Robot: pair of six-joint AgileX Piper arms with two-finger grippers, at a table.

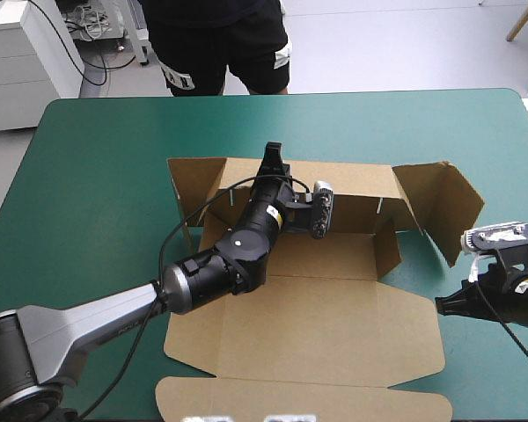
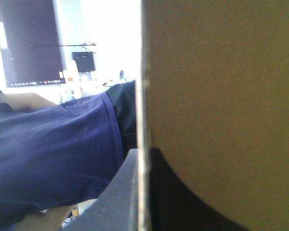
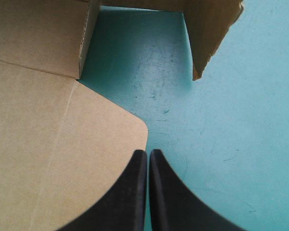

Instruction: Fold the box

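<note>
Teal-green table (image 1: 97,176) bearing brown box (image 1: 334,325) at centre, far wall (image 1: 352,189) apparently pinched by nearer left gripper (image 1: 273,158), right gripper (image 3: 148,159) closed empty just beside its right edge.

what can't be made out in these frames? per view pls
High view: how the left gripper bites the far wall of the box, hidden by its own wrist; the floor under that arm; the near flap, cut by the bottom edge.
Left wrist view: everything beyond the far wall, which fills the right half of the view.
Right wrist view: past the right gripper, only the lid corner and a side flap; the rest is out of frame.
</note>
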